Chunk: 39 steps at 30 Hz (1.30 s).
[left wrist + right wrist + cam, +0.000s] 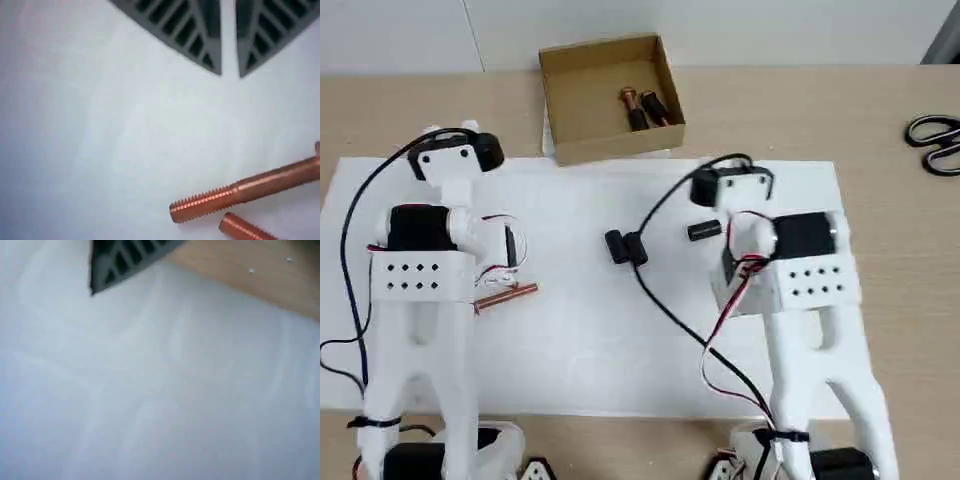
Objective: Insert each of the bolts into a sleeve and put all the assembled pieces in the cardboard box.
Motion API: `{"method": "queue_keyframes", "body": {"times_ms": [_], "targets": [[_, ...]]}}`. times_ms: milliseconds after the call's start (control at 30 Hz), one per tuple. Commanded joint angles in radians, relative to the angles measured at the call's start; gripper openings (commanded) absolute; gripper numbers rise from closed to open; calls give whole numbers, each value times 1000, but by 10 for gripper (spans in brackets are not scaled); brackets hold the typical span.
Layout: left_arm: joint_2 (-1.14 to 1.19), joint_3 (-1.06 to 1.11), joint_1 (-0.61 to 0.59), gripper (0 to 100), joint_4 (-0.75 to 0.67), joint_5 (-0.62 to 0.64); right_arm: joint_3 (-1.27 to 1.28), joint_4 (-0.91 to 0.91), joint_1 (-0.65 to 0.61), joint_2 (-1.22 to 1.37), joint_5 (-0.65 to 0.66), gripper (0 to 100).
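Two copper bolts [507, 294] lie side by side on the white sheet [580, 340], beside my left arm [430, 240]. In the left wrist view one bolt [245, 192] and the threaded end of the second bolt [245, 230] lie a short way from my left gripper [230, 74], whose tips stand almost together with nothing between them. Two black sleeves [625, 245] lie mid-sheet, and a third sleeve [704, 230] lies close to my right arm [770, 250]. The cardboard box [565, 100] holds two assembled pieces [642, 106]. My right gripper [120, 262] hangs over bare sheet.
Scissors [935, 140] lie on the wooden table [820, 110] at the far right, off the sheet. Black cables [665, 300] trail across the sheet from the right arm. The front middle of the sheet is bare.
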Motion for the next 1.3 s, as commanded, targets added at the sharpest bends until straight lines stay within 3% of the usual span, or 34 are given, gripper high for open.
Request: {"method": "queue_keyframes", "body": {"times_ms": [0,200,467,633,800,1000,1100,1267], "targets": [[-32,-42,-6,9,9,-164,15,8,61,-30,12,188],[-31,-24,-6,11,11,-313,54,8,125,-31,12,188],[-31,199,-68,10,6,-591,54,10,142,-33,12,188],[-31,179,-146,9,8,-620,54,10,145,-33,12,188],[-31,125,-160,8,5,-529,54,10,145,-33,12,188],[-31,111,-158,10,-66,-173,54,7,140,-31,12,188],[-31,111,-155,9,-89,-109,48,-5,140,-24,12,188],[-32,111,-155,9,-100,-87,49,-171,130,-22,68,188]]}}
